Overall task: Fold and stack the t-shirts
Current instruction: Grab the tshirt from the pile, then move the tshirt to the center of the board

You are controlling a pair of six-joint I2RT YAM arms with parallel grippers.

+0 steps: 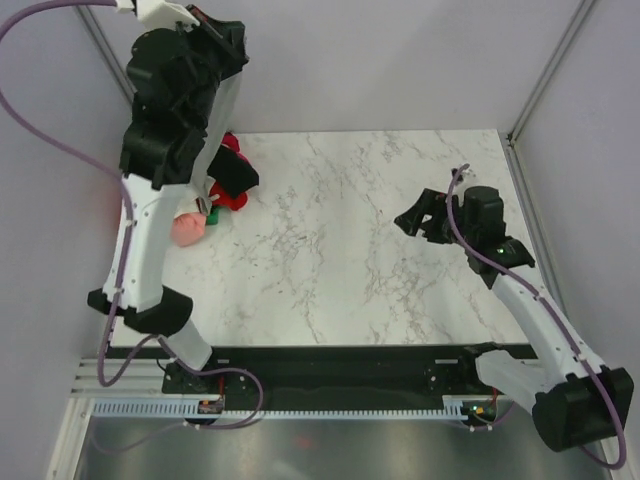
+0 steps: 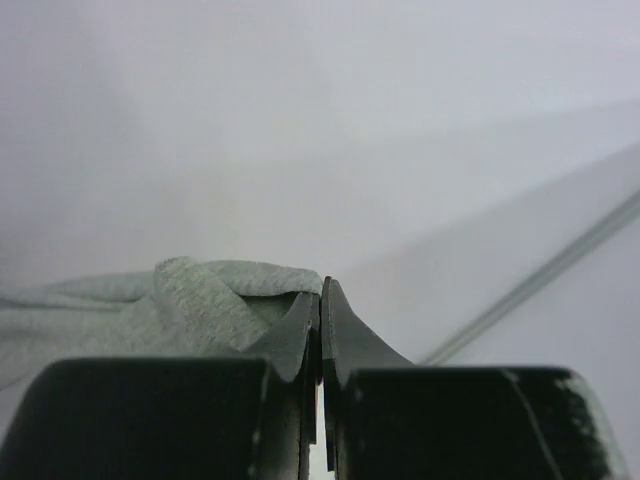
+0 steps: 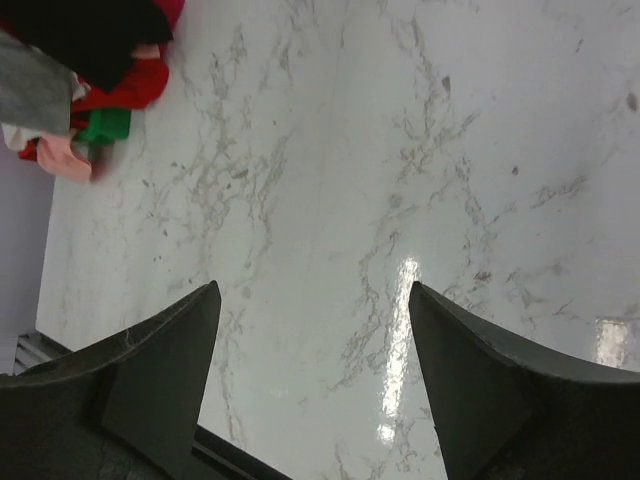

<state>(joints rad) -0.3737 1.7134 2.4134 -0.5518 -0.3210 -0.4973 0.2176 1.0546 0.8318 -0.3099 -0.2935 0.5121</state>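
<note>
My left gripper (image 2: pixel 321 300) is raised high above the table's far left and is shut on a fold of the heather-grey t-shirt (image 2: pixel 190 300). In the top view the gripper (image 1: pixel 226 48) is near the camera and the grey cloth (image 1: pixel 222 115) hangs down from it. Below lies a pile of t-shirts: red (image 1: pixel 232 148), black (image 1: pixel 236 176), pink (image 1: pixel 187 228) and a bit of green (image 1: pixel 212 216). The right wrist view shows the pile at top left: black (image 3: pixel 90 30), red (image 3: pixel 138 85), green (image 3: pixel 105 125), pink (image 3: pixel 62 158), grey (image 3: pixel 28 90). My right gripper (image 1: pixel 420 218) is open and empty over bare marble (image 3: pixel 312 300).
The white marble table (image 1: pixel 360 250) has metal frame posts at its back corners (image 1: pixel 545 75). The left arm hides much of the pile and the table's left edge in the top view. A black rail (image 1: pixel 340 365) runs along the near edge.
</note>
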